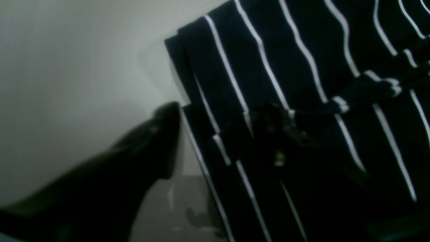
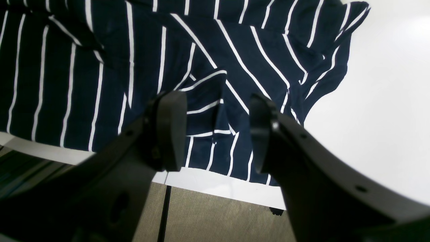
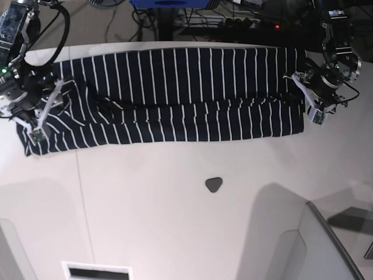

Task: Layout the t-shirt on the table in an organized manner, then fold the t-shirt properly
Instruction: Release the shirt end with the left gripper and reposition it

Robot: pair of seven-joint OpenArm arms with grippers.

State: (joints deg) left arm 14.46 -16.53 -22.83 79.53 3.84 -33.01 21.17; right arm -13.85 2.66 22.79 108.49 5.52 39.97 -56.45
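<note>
Dark right hand hangs open over the navy, white-striped cloth t-shirt, folded lengthwise into a band along the white table's far edge; left hand looks open beside its end. Cross-folds remain.

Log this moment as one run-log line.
t-shirt: folded lengthwise band on table | right pincer: open above cloth | left pincer: at opposite end

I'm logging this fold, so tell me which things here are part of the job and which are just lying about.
Part of the job:
t-shirt, folded lengthwise
table
left gripper
right gripper, fingers apart

Lying about:
small dark grey piece
cables behind the table
</note>
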